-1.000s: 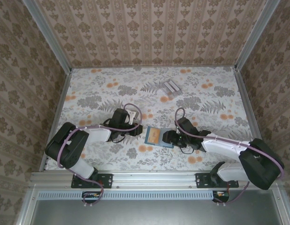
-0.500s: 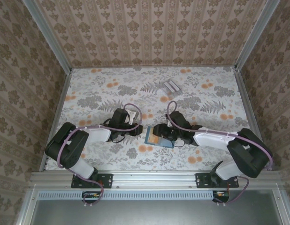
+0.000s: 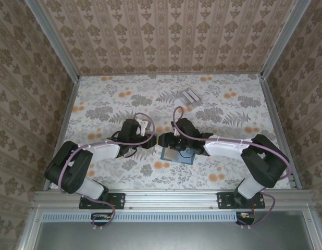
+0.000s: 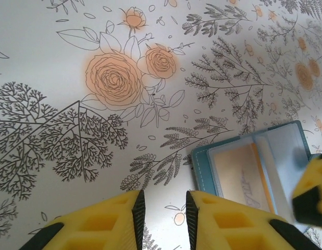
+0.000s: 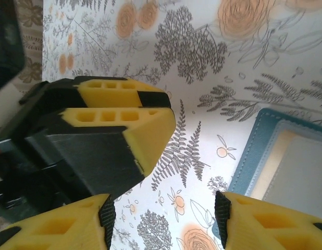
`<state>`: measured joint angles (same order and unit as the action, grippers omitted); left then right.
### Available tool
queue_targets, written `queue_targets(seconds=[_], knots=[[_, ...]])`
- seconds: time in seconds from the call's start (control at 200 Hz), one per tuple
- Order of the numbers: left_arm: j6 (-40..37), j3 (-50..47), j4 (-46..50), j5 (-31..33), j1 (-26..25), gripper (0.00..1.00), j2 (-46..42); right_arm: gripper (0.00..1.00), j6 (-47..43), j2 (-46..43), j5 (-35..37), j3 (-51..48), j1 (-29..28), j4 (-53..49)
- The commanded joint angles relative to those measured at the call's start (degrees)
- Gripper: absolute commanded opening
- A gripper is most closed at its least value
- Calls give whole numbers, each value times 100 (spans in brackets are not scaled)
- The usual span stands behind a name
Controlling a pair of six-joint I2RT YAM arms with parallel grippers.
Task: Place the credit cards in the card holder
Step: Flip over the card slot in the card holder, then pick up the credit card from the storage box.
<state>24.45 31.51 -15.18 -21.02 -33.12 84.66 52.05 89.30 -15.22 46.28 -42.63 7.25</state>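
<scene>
The floral surface (image 3: pixel 109 104) takes up most of the top view. Both arms are bent in toward the middle, so the two grippers end up tip to tip, just beside each other.

The card holder (image 3: pixel 177 154) lies flat and open on the surface, near the front. It sits just beside the right gripper (image 3: pixel 168 140) and partly under that wrist. Well apart from it, toward the back, there's a pale slotted stand (image 3: pixel 189 97).

In its own wrist view the right gripper (image 5: pixel 161 219) is open with nothing between the fingers, and the teal holder (image 5: pixel 286 156) is off to its side. The left gripper (image 3: pixel 150 141) has only a narrow gap between its yellow fingers (image 4: pixel 114 219) and is also empty.

From the left wrist you can see an orange-tan card (image 4: pixel 236 174) tucked in a clear pocket of the holder (image 4: pixel 202 166).
</scene>
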Motion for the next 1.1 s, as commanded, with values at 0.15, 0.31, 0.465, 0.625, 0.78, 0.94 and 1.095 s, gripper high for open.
queue_targets(seconds=[0.15, 0.31, 0.465, 0.625, 0.78, 0.94, 1.095], knots=[[47, -71, 32, -131, 35, 34, -82, 58, -739, -812, 655, 435, 424, -1212], [-317, 5, 111, -152, -183, 35, -230, 60, -1213, -923, 951, 701, 829, -1899], [-515, 128, 241, 9, -475, 37, -240, 62, -2114, -1003, 1583, 1187, 1289, -2399], [-610, 180, 366, 323, -528, 40, -197, 65, -3104, -247, 2441, 2119, 1574, -2799], [-697, 172, 500, 603, -526, 43, -316, 88, -4237, 809, 2704, 3103, 1677, -2937], [-822, 224, 735, 719, -528, 60, -454, 100, -4750, 1920, 2518, 4448, 1891, -3766], [-864, 231, 929, 1096, -517, 80, -589, 99, -4914, 2604, 2471, 5203, 2105, -4231]])
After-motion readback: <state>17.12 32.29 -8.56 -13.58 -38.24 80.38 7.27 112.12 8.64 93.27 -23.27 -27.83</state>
